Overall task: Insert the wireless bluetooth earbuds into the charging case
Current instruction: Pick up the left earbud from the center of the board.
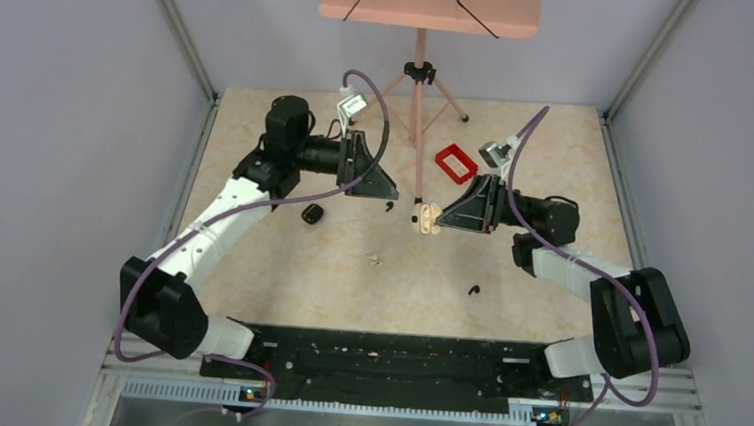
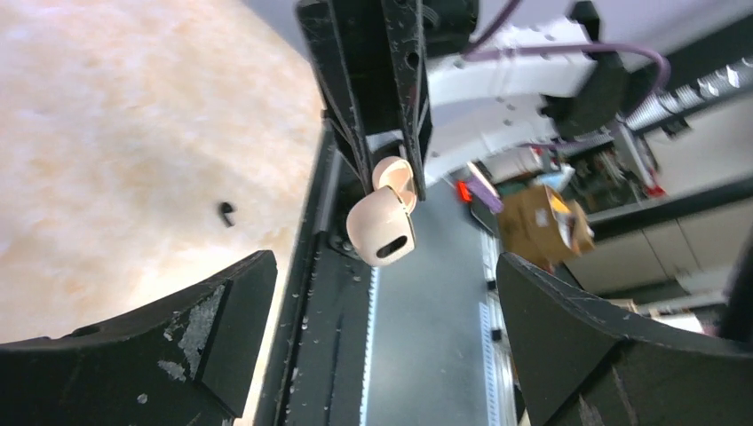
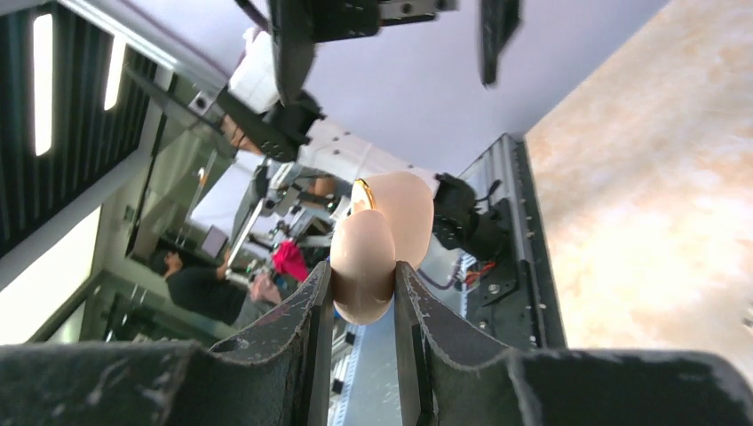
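Note:
The charging case (image 1: 425,216) I see is pale peach, not black, with its lid hinged open. My right gripper (image 1: 440,215) is shut on its lid and holds it above the table; in the right wrist view the case (image 3: 373,244) sits pinched between the fingers of that gripper (image 3: 362,275). My left gripper (image 1: 392,189) faces the case from the left, open and empty. The left wrist view shows the case (image 2: 382,226) beyond the wide jaws of the left gripper (image 2: 384,293). One black earbud (image 1: 388,206) lies under the left gripper. Another earbud (image 1: 473,290) (image 2: 227,213) lies nearer the bases.
A small black rounded object (image 1: 313,214) lies on the table by the left arm. A red rectangular tray (image 1: 456,162) sits behind the right gripper. A peach stand on a tripod (image 1: 420,76) rises at the back. A tiny pale scrap (image 1: 375,258) lies mid-table.

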